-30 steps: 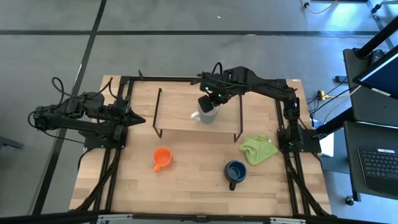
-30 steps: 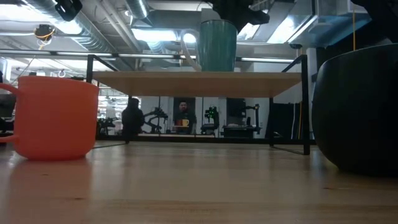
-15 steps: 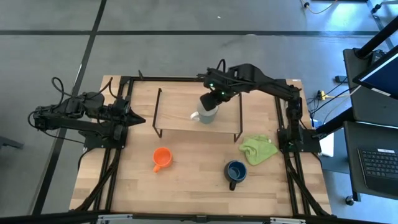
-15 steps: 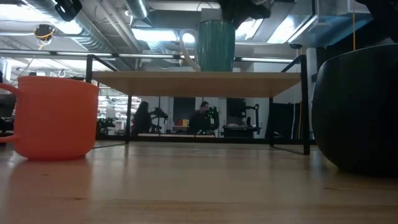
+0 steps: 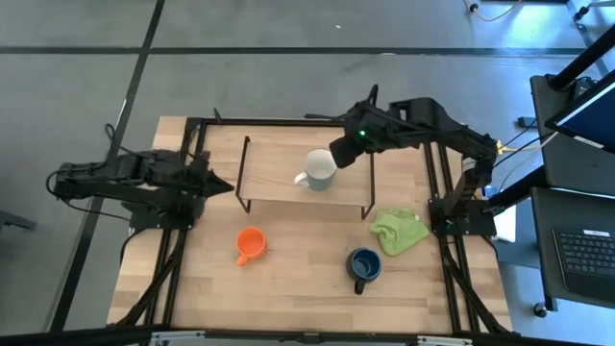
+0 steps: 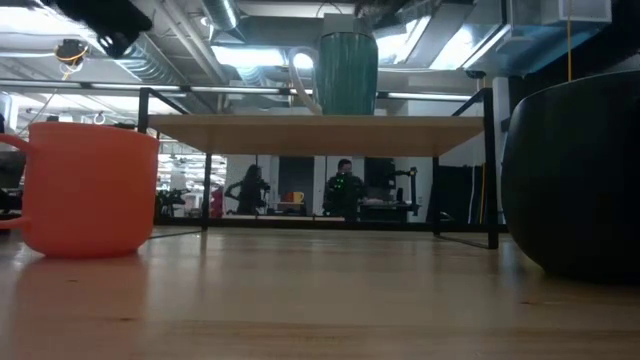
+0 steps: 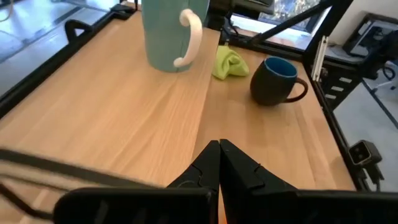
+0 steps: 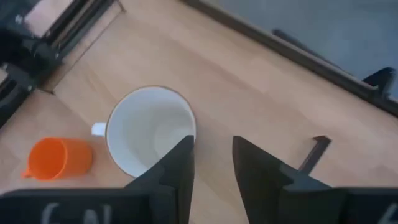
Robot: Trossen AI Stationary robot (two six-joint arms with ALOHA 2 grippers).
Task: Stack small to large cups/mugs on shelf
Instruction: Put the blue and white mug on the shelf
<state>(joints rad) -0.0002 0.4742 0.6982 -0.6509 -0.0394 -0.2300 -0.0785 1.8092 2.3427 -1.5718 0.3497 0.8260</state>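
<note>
The white mug with a teal outside (image 5: pixel 320 170) stands upright on its base on the light-wood shelf (image 5: pixel 279 187); it also shows in the low view (image 6: pixel 348 73) and the right wrist view (image 8: pixel 149 130). My right gripper (image 8: pixel 211 155) is open and empty, above the mug and a little to its far right (image 5: pixel 344 152). The orange mug (image 5: pixel 250 243) and the dark blue mug (image 5: pixel 363 265) stand on the tabletop in front of the shelf. My left gripper (image 7: pixel 219 146) is shut and empty at the shelf's left end (image 5: pixel 229 184).
A lime-green cloth (image 5: pixel 400 231) lies on the tabletop right of the shelf's near right leg. The shelf's black wire legs (image 5: pixel 368 192) stand at both of its ends. People show in the room behind the table (image 6: pixel 343 185).
My right gripper has risen off the white mug and gone toward the table's right edge; the mug has stayed upright on the shelf. My left arm has reached a little toward the shelf.
</note>
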